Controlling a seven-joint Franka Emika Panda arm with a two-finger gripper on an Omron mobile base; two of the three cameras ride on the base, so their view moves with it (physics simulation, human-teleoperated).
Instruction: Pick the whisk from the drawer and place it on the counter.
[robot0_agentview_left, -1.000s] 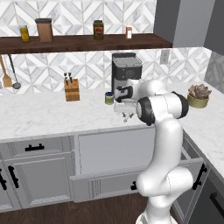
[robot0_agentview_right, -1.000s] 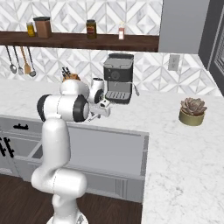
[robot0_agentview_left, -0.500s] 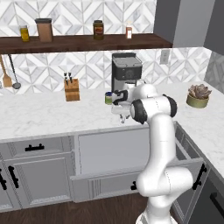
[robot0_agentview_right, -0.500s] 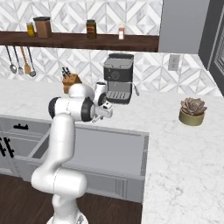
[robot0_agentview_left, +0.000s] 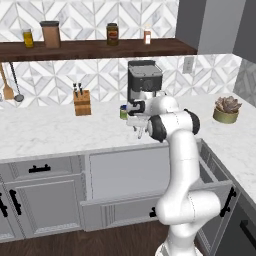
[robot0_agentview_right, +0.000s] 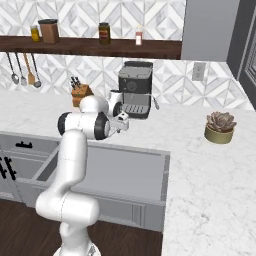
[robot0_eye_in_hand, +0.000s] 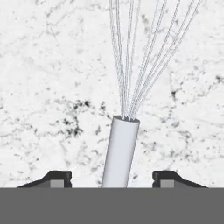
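Note:
The whisk (robot0_eye_in_hand: 120, 148) points away from my hand in the hand view, silvery handle near me and wire head fanning out over the white marble counter (robot0_eye_in_hand: 43, 87). My gripper (robot0_eye_in_hand: 113, 177) is open: both dark fingertips (robot0_eye_in_hand: 57, 177) stand well clear of the handle on either side. From the base views the gripper (robot0_agentview_left: 138, 129) (robot0_agentview_right: 121, 123) points down at the counter (robot0_agentview_left: 50, 132) in front of the coffee machine (robot0_agentview_left: 145, 85). Below it, the wide grey drawer (robot0_agentview_left: 150, 172) (robot0_agentview_right: 115, 170) is pulled out, its pale inside bare.
A small green jar (robot0_agentview_left: 123, 113) stands beside the gripper by the coffee machine. A knife block (robot0_agentview_left: 82, 102) sits further left, a potted succulent (robot0_agentview_left: 227, 109) at the right. A wooden shelf (robot0_agentview_left: 90, 49) with jars runs overhead. Utensils (robot0_agentview_right: 22, 75) hang on the wall.
The arm's elbow has swung and the hand has edged slightly left, staying low over the counter in front of the coffee machine. The drawer has stayed open.

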